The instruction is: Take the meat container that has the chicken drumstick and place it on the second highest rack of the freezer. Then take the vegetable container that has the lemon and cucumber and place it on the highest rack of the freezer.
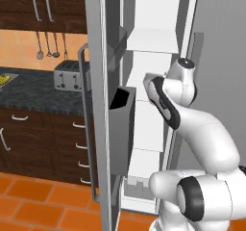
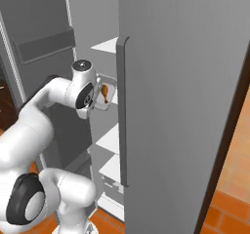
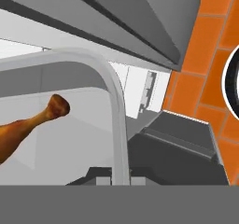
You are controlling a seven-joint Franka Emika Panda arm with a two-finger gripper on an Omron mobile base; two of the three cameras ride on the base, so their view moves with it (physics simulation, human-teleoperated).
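My gripper [image 2: 96,99] is shut on the rim of the meat container [image 2: 107,94], a clear tray. It holds the tray inside the open freezer, below the highest rack [image 2: 108,45]. The chicken drumstick [image 2: 104,92] lies in the tray, orange-brown with its knobbed end up. In the hand view the tray's pale rim [image 3: 113,106] curves up from my gripper [image 3: 116,175], with the chicken drumstick [image 3: 28,125] to its left. My arm hides the tray's underside, so I cannot tell whether it rests on the second highest rack. The highest rack [image 1: 153,37] is bare.
The freezer door [image 1: 98,105] stands open on the left with grey bins [image 1: 121,129] close to my elbow. The other fridge door [image 2: 185,106] is shut on the right. Lower white shelves [image 2: 111,139] sit beneath the tray. A toaster [image 1: 67,75] stands on the dark counter.
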